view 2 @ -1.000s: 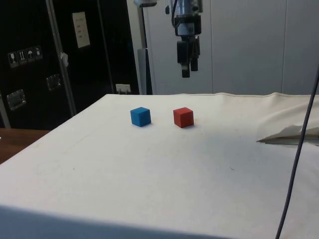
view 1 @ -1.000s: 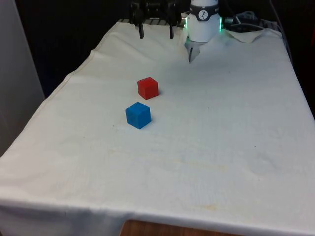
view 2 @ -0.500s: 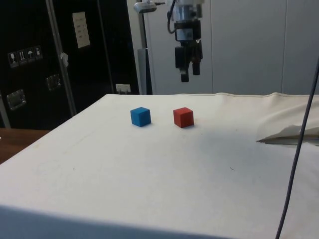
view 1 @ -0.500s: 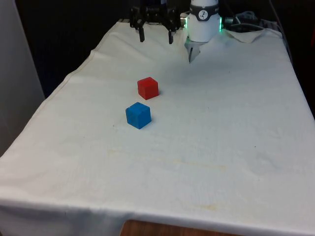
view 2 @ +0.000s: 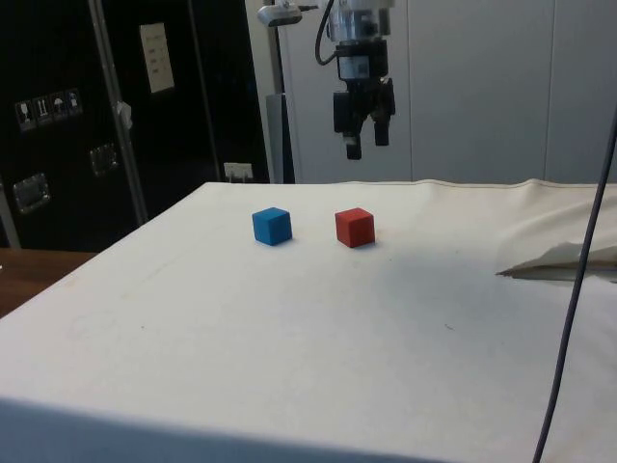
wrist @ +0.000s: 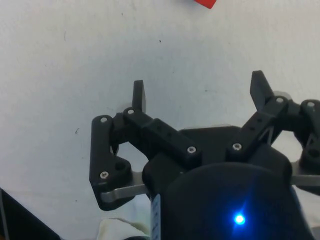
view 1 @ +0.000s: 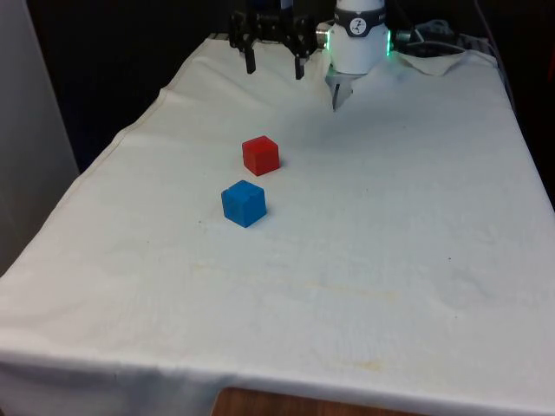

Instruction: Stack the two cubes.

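Note:
A red cube rests on the white cloth, and a blue cube sits just in front of it towards the camera in the front view. From the side, the blue cube is left of the red cube, a small gap between them. My gripper hangs high over the far end of the table, behind the red cube, open and holding nothing. The side view has the gripper well above the red cube. A corner of the red cube peeks in past the open gripper.
The white cloth covers the whole table. A rumpled fold of cloth lies at the side view's right, with a thin cable hanging across it. The table's edge drops off at the front view's left.
The gripper has turned about its vertical axis and shifted slightly; its fingers now stand apart in the side view. Both cubes stay put.

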`<state>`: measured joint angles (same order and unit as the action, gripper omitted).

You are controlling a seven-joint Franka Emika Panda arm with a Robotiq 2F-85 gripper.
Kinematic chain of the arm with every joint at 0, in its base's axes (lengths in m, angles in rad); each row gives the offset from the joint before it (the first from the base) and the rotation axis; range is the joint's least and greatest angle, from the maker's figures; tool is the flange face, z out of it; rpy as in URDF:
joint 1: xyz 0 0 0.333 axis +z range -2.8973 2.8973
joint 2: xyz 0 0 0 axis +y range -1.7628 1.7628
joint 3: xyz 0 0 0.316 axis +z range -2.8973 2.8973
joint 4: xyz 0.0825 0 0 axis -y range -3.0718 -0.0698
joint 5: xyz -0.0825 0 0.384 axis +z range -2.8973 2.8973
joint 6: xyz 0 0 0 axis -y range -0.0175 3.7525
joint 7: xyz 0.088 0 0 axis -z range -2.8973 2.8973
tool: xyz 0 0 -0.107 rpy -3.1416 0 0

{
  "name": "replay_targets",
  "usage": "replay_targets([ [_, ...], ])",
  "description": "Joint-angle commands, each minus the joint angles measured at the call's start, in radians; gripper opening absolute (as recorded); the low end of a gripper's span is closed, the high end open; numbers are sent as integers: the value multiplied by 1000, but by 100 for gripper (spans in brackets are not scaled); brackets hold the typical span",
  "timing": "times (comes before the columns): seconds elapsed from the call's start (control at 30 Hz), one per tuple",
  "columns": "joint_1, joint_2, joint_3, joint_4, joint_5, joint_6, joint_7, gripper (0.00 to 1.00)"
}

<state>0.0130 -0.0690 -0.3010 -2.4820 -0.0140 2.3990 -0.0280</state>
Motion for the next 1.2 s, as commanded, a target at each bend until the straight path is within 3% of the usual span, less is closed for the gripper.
replay_targets([
  [0.0, -1, 2, 0, 1, -2, 3, 20, 100],
  [0.6, 2, 9, 2, 8, 4, 1, 144, 100],
  [0.8, 4, 14, 7, 15, 1, 1, 159, 100],
  [1.17, 10, 113, 30, 93, 17, 11, 187, 100],
])
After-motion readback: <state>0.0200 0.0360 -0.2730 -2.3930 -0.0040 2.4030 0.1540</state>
